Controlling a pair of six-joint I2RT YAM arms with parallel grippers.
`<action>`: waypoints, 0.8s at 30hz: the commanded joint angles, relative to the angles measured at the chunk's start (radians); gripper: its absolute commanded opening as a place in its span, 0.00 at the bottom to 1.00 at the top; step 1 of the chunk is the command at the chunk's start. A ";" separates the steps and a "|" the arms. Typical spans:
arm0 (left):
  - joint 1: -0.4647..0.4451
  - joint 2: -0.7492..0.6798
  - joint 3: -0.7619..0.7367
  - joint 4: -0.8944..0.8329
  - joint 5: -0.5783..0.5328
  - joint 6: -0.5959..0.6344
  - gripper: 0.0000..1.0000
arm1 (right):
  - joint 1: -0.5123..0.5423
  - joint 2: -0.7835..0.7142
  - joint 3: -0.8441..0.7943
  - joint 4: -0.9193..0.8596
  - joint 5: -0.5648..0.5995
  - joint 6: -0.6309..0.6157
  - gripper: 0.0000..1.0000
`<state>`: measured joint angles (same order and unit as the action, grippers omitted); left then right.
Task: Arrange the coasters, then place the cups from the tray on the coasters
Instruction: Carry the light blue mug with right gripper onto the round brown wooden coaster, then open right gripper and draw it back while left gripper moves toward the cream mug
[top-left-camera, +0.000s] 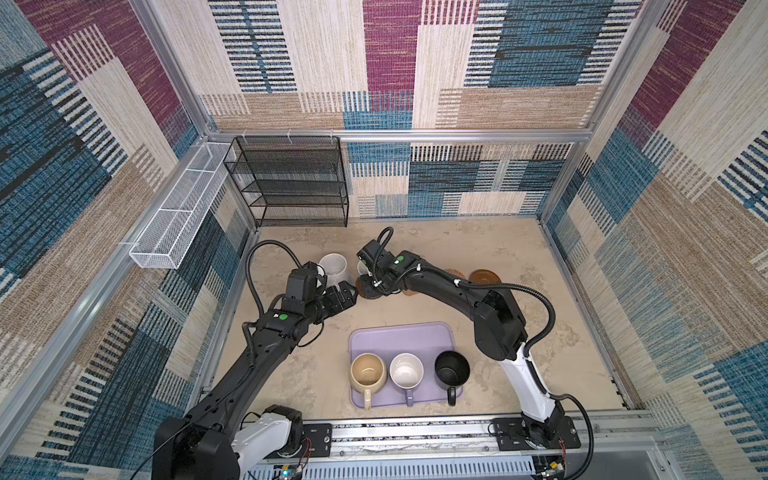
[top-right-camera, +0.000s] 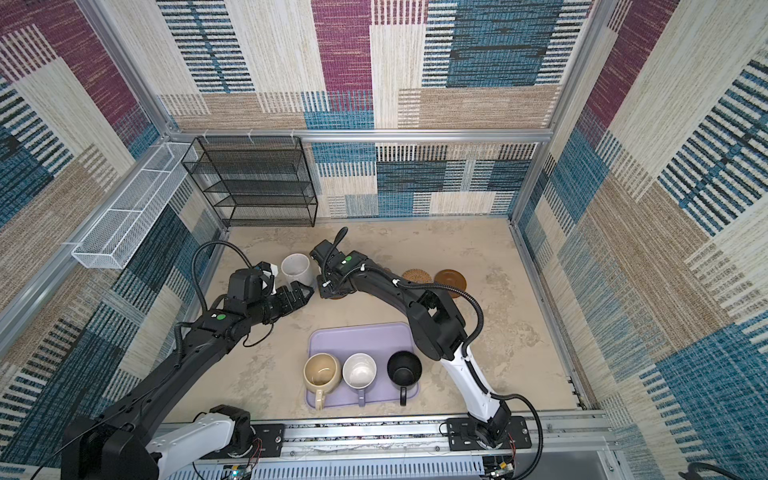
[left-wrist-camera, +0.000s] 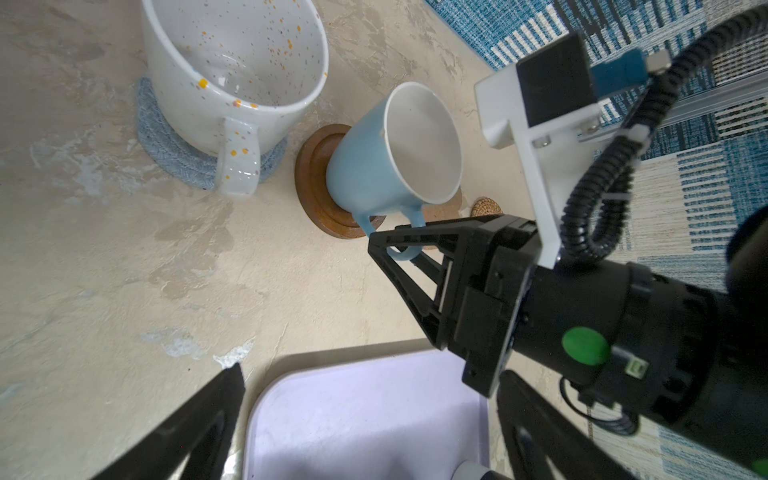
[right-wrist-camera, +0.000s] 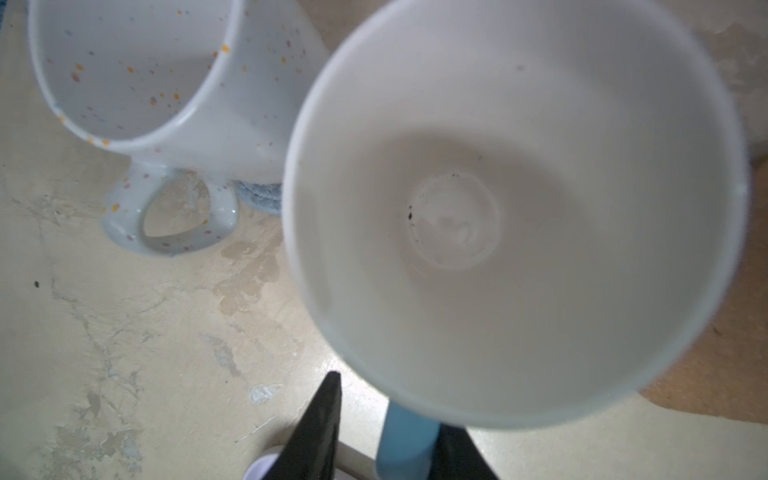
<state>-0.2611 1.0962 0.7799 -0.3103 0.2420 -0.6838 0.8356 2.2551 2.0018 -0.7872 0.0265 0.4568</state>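
In both top views the tray lies low in the middle with the beige cup, lavender cup and black cup on it, and your left gripper is spread wide just below the speckled cup. In the left wrist view the speckled cup sits on the grey-blue coaster at upper left, and the light blue cup on a brown coaster in the middle. In the right wrist view your right gripper, at the bottom, has its fingers a little apart around that cup's handle.

Both top views look down on the whole table; both wrist views closely share the blue cup.
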 joint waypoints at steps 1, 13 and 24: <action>0.002 -0.009 -0.001 -0.010 0.000 0.002 0.98 | 0.002 -0.012 -0.002 0.036 -0.008 0.012 0.35; -0.001 -0.078 0.063 -0.229 0.101 0.095 1.00 | 0.002 -0.254 -0.275 0.211 -0.002 0.010 0.62; -0.146 -0.178 0.087 -0.478 0.017 0.114 1.00 | -0.012 -0.694 -0.779 0.526 -0.070 -0.049 1.00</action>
<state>-0.3691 0.9344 0.8566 -0.6865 0.3084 -0.5903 0.8307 1.6203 1.2831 -0.3901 -0.0010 0.4355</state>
